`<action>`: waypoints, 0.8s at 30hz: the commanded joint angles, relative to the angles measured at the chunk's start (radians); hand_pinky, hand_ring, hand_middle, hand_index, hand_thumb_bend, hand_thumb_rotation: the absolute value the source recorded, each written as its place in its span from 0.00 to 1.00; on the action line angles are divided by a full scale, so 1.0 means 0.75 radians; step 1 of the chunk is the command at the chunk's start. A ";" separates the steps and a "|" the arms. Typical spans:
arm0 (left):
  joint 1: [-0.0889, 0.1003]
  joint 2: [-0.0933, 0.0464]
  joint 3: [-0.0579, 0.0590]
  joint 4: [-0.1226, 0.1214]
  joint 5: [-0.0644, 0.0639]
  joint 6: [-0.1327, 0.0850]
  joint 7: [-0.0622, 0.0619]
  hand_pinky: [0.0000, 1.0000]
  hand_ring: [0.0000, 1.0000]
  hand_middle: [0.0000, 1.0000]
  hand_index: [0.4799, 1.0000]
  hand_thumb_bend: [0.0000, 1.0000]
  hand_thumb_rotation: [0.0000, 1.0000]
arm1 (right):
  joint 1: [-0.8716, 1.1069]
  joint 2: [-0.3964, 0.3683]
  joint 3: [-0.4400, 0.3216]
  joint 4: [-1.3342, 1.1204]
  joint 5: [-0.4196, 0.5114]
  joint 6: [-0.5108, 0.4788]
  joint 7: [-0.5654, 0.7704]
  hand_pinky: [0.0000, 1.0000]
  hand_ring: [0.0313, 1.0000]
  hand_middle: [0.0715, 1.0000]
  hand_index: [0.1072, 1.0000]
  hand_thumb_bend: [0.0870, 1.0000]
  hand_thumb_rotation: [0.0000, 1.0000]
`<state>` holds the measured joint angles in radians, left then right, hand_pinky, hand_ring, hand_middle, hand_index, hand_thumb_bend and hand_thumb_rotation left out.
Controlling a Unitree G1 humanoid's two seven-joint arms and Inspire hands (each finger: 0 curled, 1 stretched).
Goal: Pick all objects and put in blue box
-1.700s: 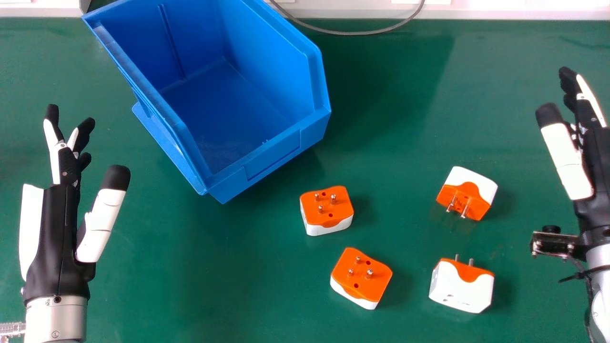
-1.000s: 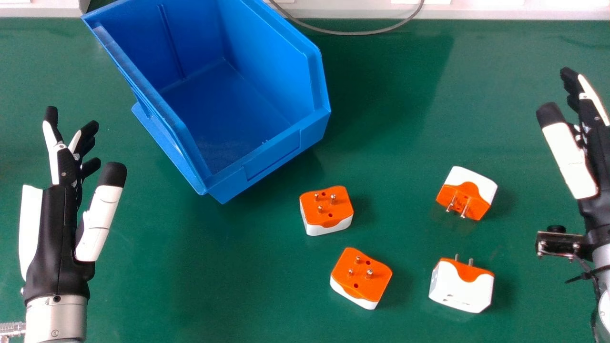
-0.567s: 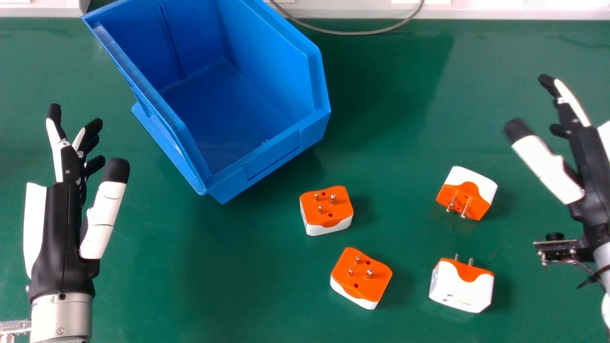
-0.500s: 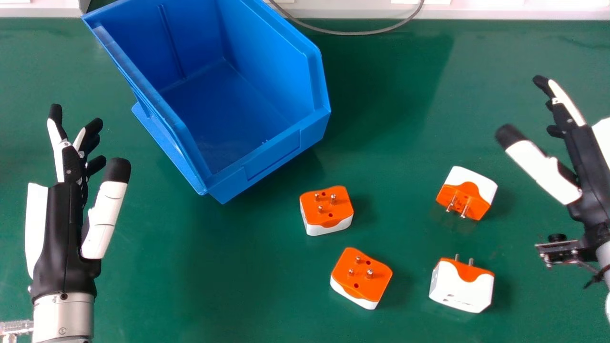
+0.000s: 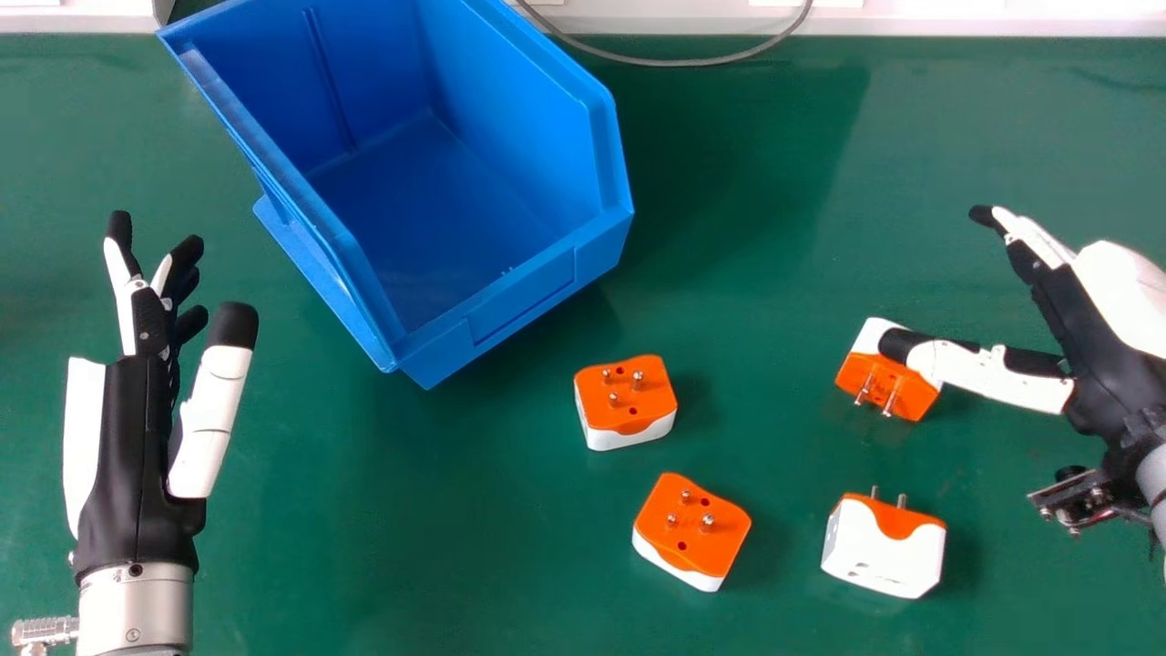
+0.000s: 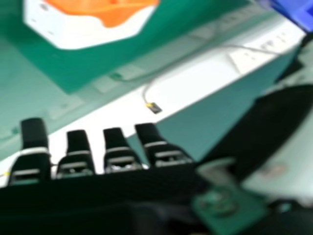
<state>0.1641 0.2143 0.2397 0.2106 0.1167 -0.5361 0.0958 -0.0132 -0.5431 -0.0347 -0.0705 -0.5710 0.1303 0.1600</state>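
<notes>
My right hand point(image 5: 1089, 337) is open at the right of the head view, its thumb over part of the upper right orange and white adapter point(image 5: 897, 394); contact cannot be told. In the right hand view, fingertips of my right hand point(image 6: 116, 147) line the lower edge, and an orange and white adapter point(image 6: 88, 28) shows. Another adapter point(image 5: 884, 547) lies below that one in the head view, prongs pointing away. Two more, prongs up, are the middle adapter point(image 5: 625, 401) and the lower middle adapter point(image 5: 690, 533). The blue box point(image 5: 510, 310) holds nothing visible. My left hand point(image 5: 137, 456) is open at the left.
The green table point(image 5: 410, 547) stretches between my left hand and the adapters. A grey cable point(image 5: 674, 63) loops over the table's far edge beside the box, in front of a white ledge point(image 5: 956, 20).
My right hand has swung inward and turned, its thumb now over the upper right adapter. My left hand has shifted slightly right. Box and adapters have stayed put.
</notes>
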 commanded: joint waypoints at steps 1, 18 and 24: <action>-0.001 0.006 0.003 -0.029 -0.012 -0.004 0.000 0.90 0.94 0.94 0.91 0.77 1.00 | -0.049 -0.039 0.018 -0.050 -0.045 0.026 0.018 0.81 0.93 0.94 0.91 0.60 0.68; 0.000 0.019 0.015 -0.055 -0.047 0.049 -0.039 0.91 0.95 0.95 0.91 0.80 1.00 | -0.220 -0.143 0.212 0.092 -0.193 0.107 0.168 0.82 0.90 0.92 0.88 0.67 0.61; 0.012 0.020 0.016 -0.084 -0.040 0.062 -0.038 0.91 0.95 0.95 0.91 0.79 1.00 | -0.281 -0.173 0.273 0.181 -0.232 0.088 0.197 0.82 0.90 0.93 0.89 0.67 0.61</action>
<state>0.1667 0.2171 0.2433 0.1727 0.0855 -0.4863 0.0661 -0.1903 -0.6441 0.1648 0.0598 -0.7239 0.2049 0.3036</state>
